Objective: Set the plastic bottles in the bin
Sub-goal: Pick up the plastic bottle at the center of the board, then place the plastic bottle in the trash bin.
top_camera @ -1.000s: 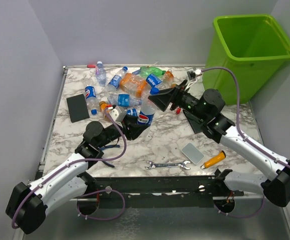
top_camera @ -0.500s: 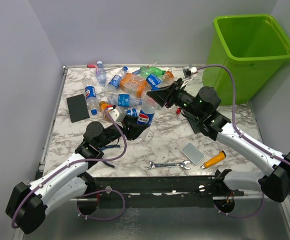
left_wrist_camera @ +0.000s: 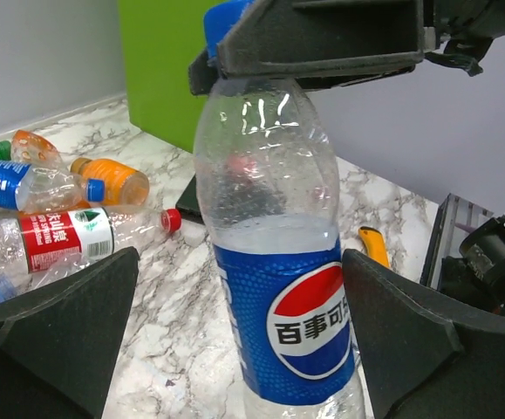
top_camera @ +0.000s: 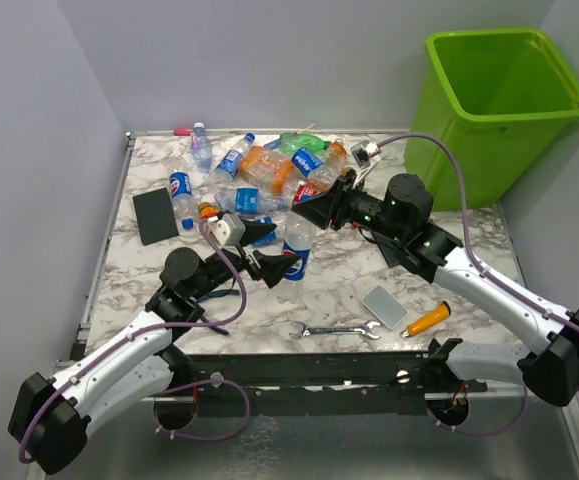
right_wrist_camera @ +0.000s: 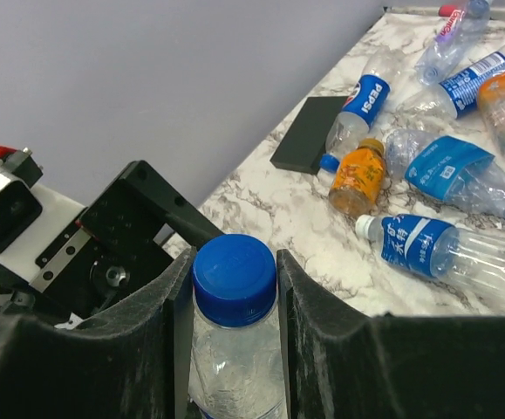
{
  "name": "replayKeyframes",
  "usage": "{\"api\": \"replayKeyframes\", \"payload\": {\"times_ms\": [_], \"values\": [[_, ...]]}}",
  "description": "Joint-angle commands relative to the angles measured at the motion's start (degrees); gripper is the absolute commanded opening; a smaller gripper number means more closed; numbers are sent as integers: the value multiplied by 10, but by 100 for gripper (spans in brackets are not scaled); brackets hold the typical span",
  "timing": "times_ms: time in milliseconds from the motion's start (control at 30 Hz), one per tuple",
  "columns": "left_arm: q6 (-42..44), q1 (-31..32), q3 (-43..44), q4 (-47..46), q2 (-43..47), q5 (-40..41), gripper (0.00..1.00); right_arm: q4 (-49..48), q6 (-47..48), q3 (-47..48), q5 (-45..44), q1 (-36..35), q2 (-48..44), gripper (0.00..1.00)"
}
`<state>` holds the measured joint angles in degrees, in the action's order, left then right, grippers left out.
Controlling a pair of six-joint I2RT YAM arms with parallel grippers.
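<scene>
Left wrist view: a clear Pepsi bottle [left_wrist_camera: 278, 288] with a blue label and blue cap stands upright in the gap of the left claw [left_wrist_camera: 239, 253]. That claw is released, its two fingers [left_wrist_camera: 69, 332] spread wide, one on each side of the bottle and neither touching it. Above it, the right claw [right_wrist_camera: 235, 257] is clenched on the bottle's top, its black pads pressed against both sides of the blue cap. From overhead the two claws meet near the middle of the marble table [top_camera: 339, 270], the left claw [top_camera: 267, 250] at the bottle's body and the right claw [top_camera: 307, 212] at its neck. Whether the bottle's base rests on the marble I cannot tell.

Just beyond both claws, on the far side, lies the pile of plastic bottles [top_camera: 264, 170], clear, orange and green, on their sides. The wrist view of the right claw shows some of them past its fingertips: an orange bottle [right_wrist_camera: 357, 179] and a black slab [right_wrist_camera: 309, 131] beside it.

The bin [top_camera: 499, 90] stands well apart from the right claw, beyond it and to its right, off the table's far right corner.

Behind the right claw, toward the arm bases, lie a grey slab [top_camera: 384, 307], an orange-handled screwdriver [top_camera: 426, 319] and a wrench [top_camera: 334, 329].
</scene>
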<state>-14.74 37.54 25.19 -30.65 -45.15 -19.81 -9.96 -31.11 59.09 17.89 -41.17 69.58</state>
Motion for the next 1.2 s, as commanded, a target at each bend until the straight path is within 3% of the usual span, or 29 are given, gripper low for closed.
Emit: {"api": "replayKeyframes", "payload": {"times_ms": [0,200,433,567,767,933,1167], "values": [[-1,2,-3,-7,2,15,99,60,34,15,11,-3,-41,1],[10,2,-18,-2,54,93,99,224,144,111,-88,-3,-87,1],[29,2,-35,5,114,212,99,356,275,284,-318,-3,-103,0],[37,1,-34,20,125,261,99,309,336,343,-441,-2,-117,1],[27,1,-26,40,120,299,99,90,413,328,-523,-2,-134,1],[24,1,-25,40,121,300,99,-40,542,410,-629,1,-7,1],[18,1,-29,41,144,328,99,-36,502,599,-639,70,166,1]]}}
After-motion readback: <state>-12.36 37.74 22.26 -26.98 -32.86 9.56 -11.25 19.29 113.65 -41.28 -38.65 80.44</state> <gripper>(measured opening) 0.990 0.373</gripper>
